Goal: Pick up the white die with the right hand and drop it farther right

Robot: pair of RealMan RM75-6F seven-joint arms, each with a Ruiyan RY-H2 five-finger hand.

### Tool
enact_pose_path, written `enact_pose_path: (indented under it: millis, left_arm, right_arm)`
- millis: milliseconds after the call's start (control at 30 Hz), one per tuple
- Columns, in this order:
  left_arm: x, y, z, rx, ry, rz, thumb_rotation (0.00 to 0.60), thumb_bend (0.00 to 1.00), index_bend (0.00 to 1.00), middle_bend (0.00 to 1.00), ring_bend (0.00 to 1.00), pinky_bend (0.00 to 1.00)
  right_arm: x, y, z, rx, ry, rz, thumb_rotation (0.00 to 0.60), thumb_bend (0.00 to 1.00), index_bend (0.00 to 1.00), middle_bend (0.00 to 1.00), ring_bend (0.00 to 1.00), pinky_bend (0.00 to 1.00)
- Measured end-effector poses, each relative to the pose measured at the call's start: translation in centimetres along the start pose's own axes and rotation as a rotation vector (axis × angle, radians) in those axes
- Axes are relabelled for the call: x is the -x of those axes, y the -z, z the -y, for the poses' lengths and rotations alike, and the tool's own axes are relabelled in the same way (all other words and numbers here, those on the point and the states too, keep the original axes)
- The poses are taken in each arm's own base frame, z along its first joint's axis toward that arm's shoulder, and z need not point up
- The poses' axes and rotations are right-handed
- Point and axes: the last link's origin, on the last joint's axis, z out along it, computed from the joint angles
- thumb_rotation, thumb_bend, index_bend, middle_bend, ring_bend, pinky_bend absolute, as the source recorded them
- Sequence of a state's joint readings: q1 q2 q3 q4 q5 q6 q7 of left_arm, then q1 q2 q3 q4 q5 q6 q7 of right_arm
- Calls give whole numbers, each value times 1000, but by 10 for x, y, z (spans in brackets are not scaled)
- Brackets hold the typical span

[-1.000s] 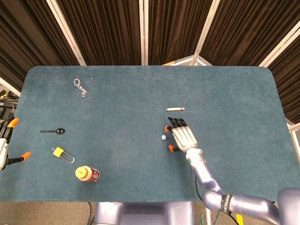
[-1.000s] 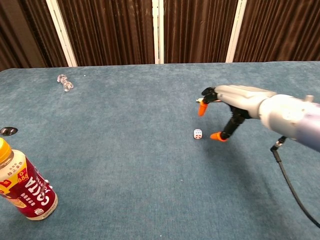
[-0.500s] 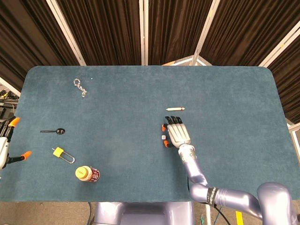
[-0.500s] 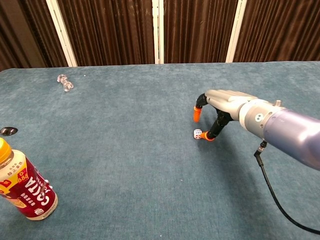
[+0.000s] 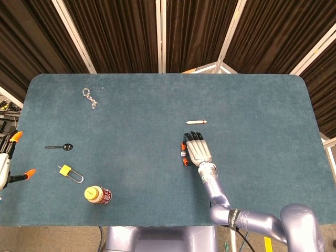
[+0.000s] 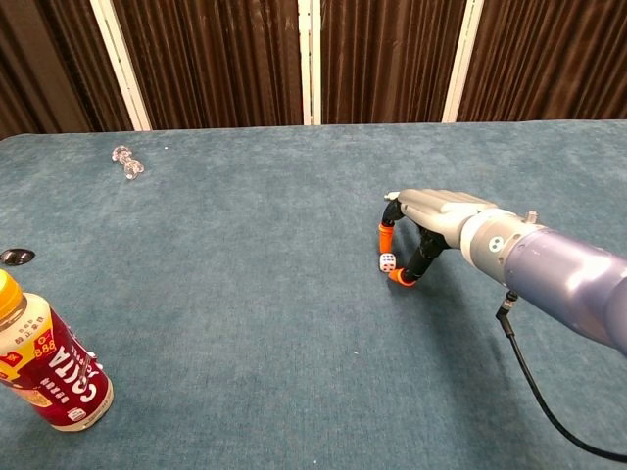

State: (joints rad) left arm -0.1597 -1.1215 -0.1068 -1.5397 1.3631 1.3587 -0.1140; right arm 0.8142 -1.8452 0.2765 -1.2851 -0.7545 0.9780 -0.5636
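Observation:
The white die (image 5: 182, 154) (image 6: 388, 261) lies on the blue-green table cloth (image 5: 252, 115), a little right of the middle. My right hand (image 5: 197, 150) (image 6: 441, 211) hovers low over it, palm down, arched just to the die's right. An orange-tipped finger stands on the die's far side and the orange-tipped thumb on its near side. They bracket the die closely, and the head view shows small gaps. The die rests on the cloth. My left hand (image 5: 6, 157) shows only at the far left edge, fingers spread, holding nothing.
A small white stick (image 5: 196, 122) lies just beyond the right hand. On the left are a clear chain (image 5: 89, 97) (image 6: 127, 162), a black spoon (image 5: 60, 147), a yellow padlock (image 5: 68, 171) and a red-labelled bottle (image 5: 97, 195) (image 6: 49, 367).
My right hand has slid left and lowered over the die, and its finger and thumb have drawn in around it. The die and the left hand have not moved.

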Motion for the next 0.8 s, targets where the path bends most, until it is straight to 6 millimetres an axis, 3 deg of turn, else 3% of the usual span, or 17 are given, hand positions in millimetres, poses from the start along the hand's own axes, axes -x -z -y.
enact_pose_path:
  millis: [233,500,800]
  left_arm:
    - [0,0,0,1,3,2,600,123,0,0,0,0]
    - [1,-1,0,4,2,6,600,124,0,0,0,0]
    - [0,0,0,5,0,-1,600,123,0,0,0,0]
  right_arm:
    - [3,-1,-1,-2,1,-3,600,369,585,201,0,0]
    - [0,0,0,-13,-12,-32,600,382,604,217,0,0]
    - [-33,17,0,-48,-16,-122,600,382,587,216,0,0]
